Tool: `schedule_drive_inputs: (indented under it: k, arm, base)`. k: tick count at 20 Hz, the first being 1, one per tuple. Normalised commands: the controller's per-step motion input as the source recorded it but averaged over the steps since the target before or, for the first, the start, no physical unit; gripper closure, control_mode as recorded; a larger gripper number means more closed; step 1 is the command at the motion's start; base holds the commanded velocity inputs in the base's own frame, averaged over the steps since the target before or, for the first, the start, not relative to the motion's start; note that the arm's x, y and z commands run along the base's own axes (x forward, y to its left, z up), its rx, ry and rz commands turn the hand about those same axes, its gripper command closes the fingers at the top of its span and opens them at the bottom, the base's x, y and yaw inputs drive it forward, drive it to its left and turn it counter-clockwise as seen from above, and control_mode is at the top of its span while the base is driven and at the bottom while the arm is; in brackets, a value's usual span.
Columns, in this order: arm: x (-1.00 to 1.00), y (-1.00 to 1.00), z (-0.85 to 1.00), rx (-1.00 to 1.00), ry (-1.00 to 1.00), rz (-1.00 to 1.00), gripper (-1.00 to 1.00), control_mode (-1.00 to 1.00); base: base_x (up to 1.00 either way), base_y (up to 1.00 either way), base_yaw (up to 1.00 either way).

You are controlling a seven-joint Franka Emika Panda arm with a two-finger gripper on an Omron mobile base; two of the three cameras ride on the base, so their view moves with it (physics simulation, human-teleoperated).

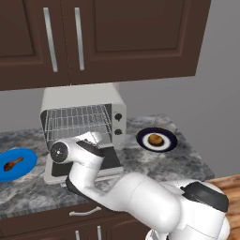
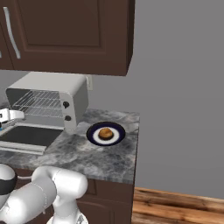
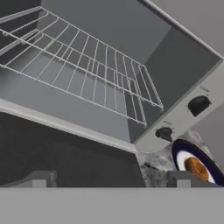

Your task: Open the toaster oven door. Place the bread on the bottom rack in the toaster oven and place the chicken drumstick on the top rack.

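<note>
The boxy light grey toaster oven stands on the marbled grey table, its glass-windowed door folded down flat. The jaws, spread wide and empty, hover above it. The round golden-brown bread sits on a dark-rimmed plate just right.

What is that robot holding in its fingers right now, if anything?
Nothing. The fingers stand wide apart above the opened toaster oven door, with nothing between them. The bread sits on its plate.
</note>
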Motion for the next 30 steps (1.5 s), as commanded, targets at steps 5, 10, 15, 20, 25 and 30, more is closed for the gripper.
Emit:
schedule_drive_inputs:
  k: [5,10,15,20,25,30]
  arm:
    - [0.24,0.0,-0.06,0.0,-0.04,-0.03,-1.0,-1.0]
    - [0.33,0.0,0.0,0.0,0.08,-0.1,-1.0,-1.0]
    - [0.32,0.03,-0.08,0.01,0.1,-0.1,-1.0,-1.0]
    - [0.23,0.05,-0.16,0.0,0.02,-0.01,-1.0,-1.0]
    - [0.17,0.16,-0.17,0.0,0.0,-0.01,-1.0,-1.0]
    - [0.16,0.14,-0.1,-0.01,0.0,-0.02,-1.0,-1.0]
  base:
    - [0.0,0.0,0.0]
    - [0.0,0.0,0.0]
    - [0.0,0.0,0.0]
    - [0.0,0.0,0.0]
    - [0.0,0.0,0.0]
    - [0.0,0.0,0.0]
